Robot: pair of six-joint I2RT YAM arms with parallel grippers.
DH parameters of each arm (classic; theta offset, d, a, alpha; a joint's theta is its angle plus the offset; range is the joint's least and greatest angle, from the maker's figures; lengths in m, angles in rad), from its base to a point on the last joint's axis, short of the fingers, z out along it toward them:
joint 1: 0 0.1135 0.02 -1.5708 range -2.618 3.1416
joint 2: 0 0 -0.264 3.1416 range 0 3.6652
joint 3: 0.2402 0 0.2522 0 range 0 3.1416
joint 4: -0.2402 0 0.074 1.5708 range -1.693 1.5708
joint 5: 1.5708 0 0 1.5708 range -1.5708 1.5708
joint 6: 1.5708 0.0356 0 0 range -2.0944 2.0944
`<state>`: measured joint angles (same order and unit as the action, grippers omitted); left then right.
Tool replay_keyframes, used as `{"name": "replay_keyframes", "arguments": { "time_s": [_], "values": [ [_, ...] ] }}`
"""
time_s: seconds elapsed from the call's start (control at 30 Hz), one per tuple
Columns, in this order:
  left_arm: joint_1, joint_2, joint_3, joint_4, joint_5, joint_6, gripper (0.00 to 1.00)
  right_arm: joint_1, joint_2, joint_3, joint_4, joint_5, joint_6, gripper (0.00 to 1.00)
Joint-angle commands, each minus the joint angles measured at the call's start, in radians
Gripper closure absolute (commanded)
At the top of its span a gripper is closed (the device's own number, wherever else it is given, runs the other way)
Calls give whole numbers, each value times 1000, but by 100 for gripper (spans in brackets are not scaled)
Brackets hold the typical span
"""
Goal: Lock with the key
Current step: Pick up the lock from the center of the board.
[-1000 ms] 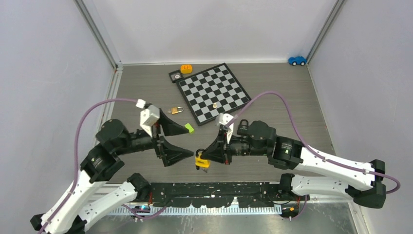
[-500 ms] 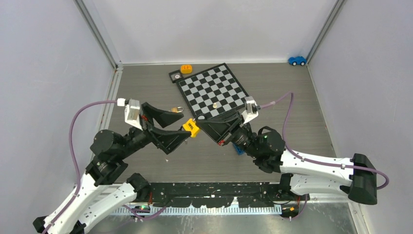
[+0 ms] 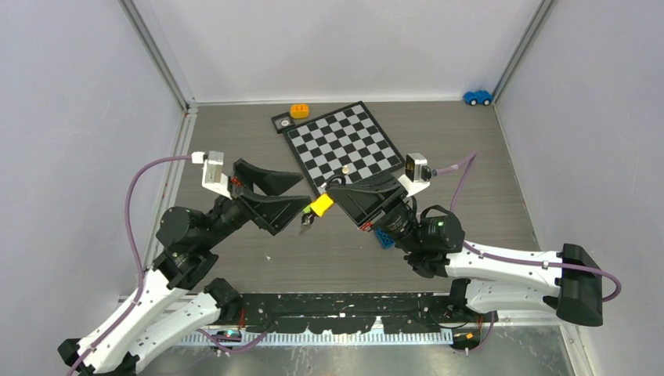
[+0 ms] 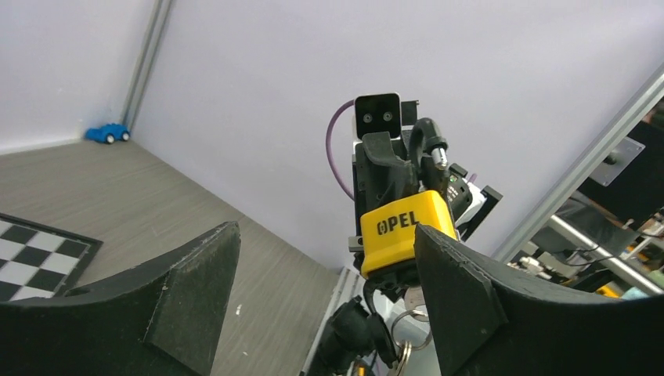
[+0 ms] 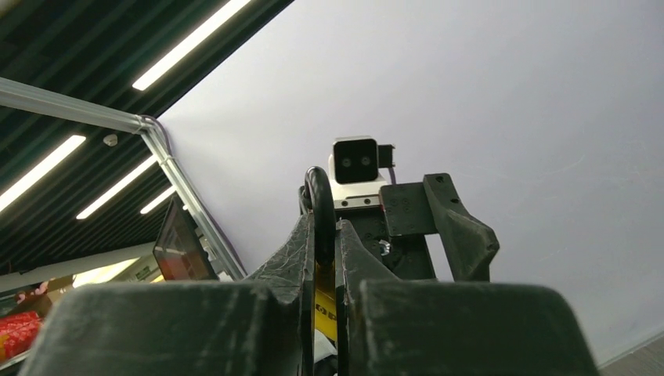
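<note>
Your right tool (image 5: pixel 325 243) grips the padlock (image 4: pixel 403 227) by its shackle; the key (image 4: pixel 404 354) hangs beneath, seemingly inserted. Left tool (image 4: pixel 327 233) is spread; turning remains.

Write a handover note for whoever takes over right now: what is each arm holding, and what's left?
Left tool: open, empty, its fingers just short of the padlock.
Right tool: shut on the black shackle of the yellow metal padlock, held in mid-air.
Small silvery bunch of keys: hangs under the padlock; one key seems to be in the keyhole.
Done: padlock presented.
Left: probably grip the key and turn it.
</note>
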<state>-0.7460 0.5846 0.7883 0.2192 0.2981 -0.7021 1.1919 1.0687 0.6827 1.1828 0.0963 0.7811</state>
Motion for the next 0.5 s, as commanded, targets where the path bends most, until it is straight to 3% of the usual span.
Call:
{"name": "replay_keyframes", "arguments": {
  "time_s": [0.0,0.17,0.27,0.47],
  "values": [
    [0,29,-28,125,46,-76,16,5,-32,24,122,51,12,100],
    [0,23,-24,114,67,-48,10,5,-86,49,-112,158,24,100],
    [0,30,10,74,93,-18,9,5,-121,87,-329,236,15,100],
    [0,26,17,39,109,-5,9,5,-158,130,-561,388,43,100]
  ]
}}
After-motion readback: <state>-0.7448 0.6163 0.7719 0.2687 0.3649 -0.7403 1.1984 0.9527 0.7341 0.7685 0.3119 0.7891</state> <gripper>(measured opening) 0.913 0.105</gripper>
